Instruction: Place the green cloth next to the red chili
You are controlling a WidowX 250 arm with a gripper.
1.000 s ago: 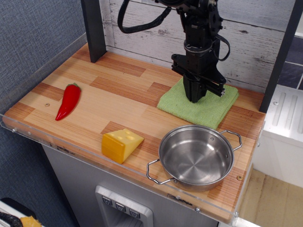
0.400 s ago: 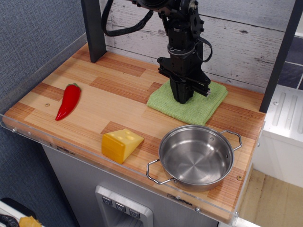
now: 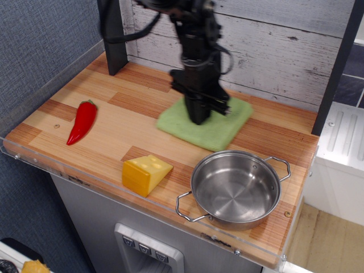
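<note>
The green cloth (image 3: 219, 129) lies flat on the wooden table near the back, right of centre. My black gripper (image 3: 198, 118) points straight down and presses onto the cloth's middle; its fingers look closed together on the fabric, though motion blur hides the tips. The red chili (image 3: 83, 120) lies at the far left of the table, well apart from the cloth.
A yellow cheese wedge (image 3: 145, 173) sits at the front centre. A steel pot (image 3: 235, 187) with two handles stands at the front right, just in front of the cloth. A dark post (image 3: 113, 34) stands at the back left, a white plank wall (image 3: 284, 45) behind.
My gripper has moved left across the table, dragging the green cloth with it towards the chili. The chili, cheese and pot have not moved.
</note>
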